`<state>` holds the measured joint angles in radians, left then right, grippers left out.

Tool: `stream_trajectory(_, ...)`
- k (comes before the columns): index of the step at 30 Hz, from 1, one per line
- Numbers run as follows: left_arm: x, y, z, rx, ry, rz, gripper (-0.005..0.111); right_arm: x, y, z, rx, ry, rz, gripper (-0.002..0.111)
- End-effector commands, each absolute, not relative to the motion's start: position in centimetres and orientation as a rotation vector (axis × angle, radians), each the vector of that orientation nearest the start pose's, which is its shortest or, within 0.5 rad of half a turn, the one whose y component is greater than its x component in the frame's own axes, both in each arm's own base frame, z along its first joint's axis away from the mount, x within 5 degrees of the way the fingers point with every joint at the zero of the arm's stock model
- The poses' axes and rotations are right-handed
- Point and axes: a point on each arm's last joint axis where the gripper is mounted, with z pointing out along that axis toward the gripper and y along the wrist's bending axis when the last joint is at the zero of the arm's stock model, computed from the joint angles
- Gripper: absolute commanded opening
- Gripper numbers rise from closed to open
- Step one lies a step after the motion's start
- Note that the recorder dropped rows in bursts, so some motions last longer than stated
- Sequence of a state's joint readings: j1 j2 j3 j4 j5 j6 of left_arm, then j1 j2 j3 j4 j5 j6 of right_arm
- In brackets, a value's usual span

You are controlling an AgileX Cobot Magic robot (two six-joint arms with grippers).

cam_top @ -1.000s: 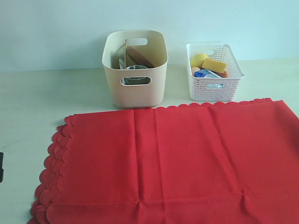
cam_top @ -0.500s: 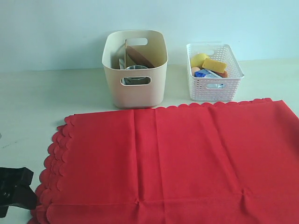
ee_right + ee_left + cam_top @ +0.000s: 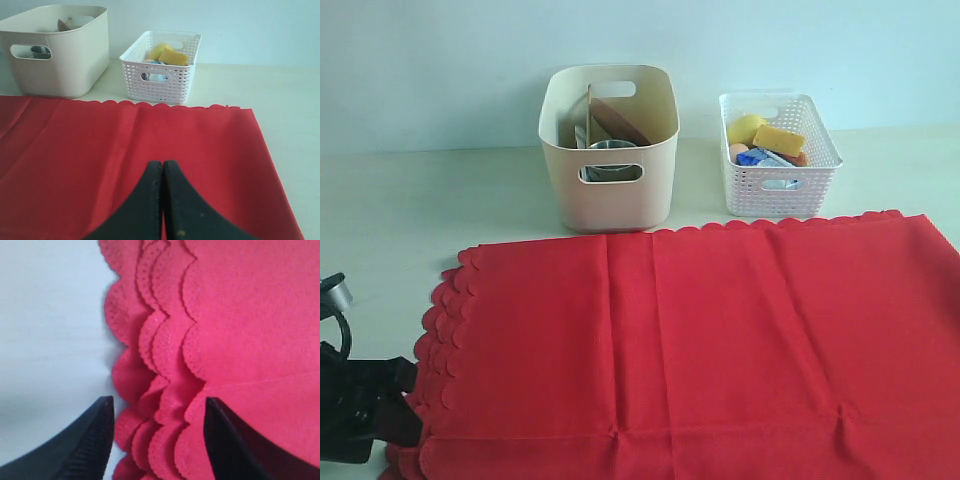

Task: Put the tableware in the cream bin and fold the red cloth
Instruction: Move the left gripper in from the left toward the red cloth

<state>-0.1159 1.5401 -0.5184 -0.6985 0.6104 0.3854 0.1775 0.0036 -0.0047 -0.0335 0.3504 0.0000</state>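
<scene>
The red cloth (image 3: 700, 340) lies flat across the front of the table, its scalloped left edge (image 3: 150, 355) layered in several folds. My left gripper (image 3: 408, 400) is open at the cloth's front left corner, its jaws straddling that scalloped edge (image 3: 159, 405). The cream bin (image 3: 610, 150) stands behind the cloth and holds the brown plate (image 3: 615, 118) upright and the steel cup (image 3: 612, 160); other tableware is hidden inside. My right gripper (image 3: 162, 164) is shut, empty, above the cloth (image 3: 125, 150), and out of the exterior view.
A white lattice basket (image 3: 778, 185) with yellow and blue food items stands right of the cream bin (image 3: 60, 50), just behind the cloth's back edge. The same basket (image 3: 160, 80) shows in the right wrist view. Bare table (image 3: 380, 220) lies left of the cloth.
My left gripper has come into the exterior view from the lower left and moved right, up to the cloth's front left corner.
</scene>
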Motion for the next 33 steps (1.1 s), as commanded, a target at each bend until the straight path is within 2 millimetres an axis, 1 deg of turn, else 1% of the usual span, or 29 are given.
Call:
stream_trajectory(1,20.9,-5.8,12.7,-0.123,2.996,-0.575,0.053,5.3,0.8,18.2,-0.177,1.822,0.092,0.000)
stream_trajectory(6,21.6,-5.8,11.9,-0.117,3.020,-0.571,0.053,5.3,0.8,18.2,-0.177,1.822,0.092,0.000)
stream_trajectory(10,21.7,-5.9,11.3,-0.138,3.033,-0.575,0.053,5.3,0.8,18.2,-0.177,1.822,0.092,0.000)
stream_trajectory(13,21.7,-6.1,11.0,-0.131,3.034,-0.610,0.053,5.3,0.8,18.2,-0.177,1.822,0.092,0.000)
stream_trajectory(15,21.7,-6.3,10.9,-0.105,3.033,-0.647,0.059,5.3,0.8,18.2,-0.177,1.822,0.092,0.000)
stream_trajectory(18,21.7,-6.6,10.8,-0.075,3.035,-0.702,0.070,5.3,0.8,18.2,-0.177,1.822,0.092,0.000)
stream_trajectory(19,21.7,-6.6,10.8,-0.074,3.033,-0.709,0.072,5.3,0.8,18.2,-0.177,1.822,0.092,0.000)
stream_trajectory(23,21.6,-6.7,10.8,-0.072,3.037,-0.717,0.071,5.3,0.8,18.2,-0.177,1.822,0.092,0.000)
stream_trajectory(28,21.4,-6.9,10.9,-0.071,3.047,-0.770,0.071,5.3,0.8,18.2,-0.177,1.822,0.092,0.000)
stream_trajectory(31,21.4,-7.2,11.1,-0.049,3.027,-0.827,0.071,5.3,0.8,18.2,-0.177,1.822,0.092,0.000)
stream_trajectory(33,21.4,-7.5,11.3,-0.022,3.011,-0.877,0.069,5.3,0.8,18.2,-0.177,1.822,0.092,0.000)
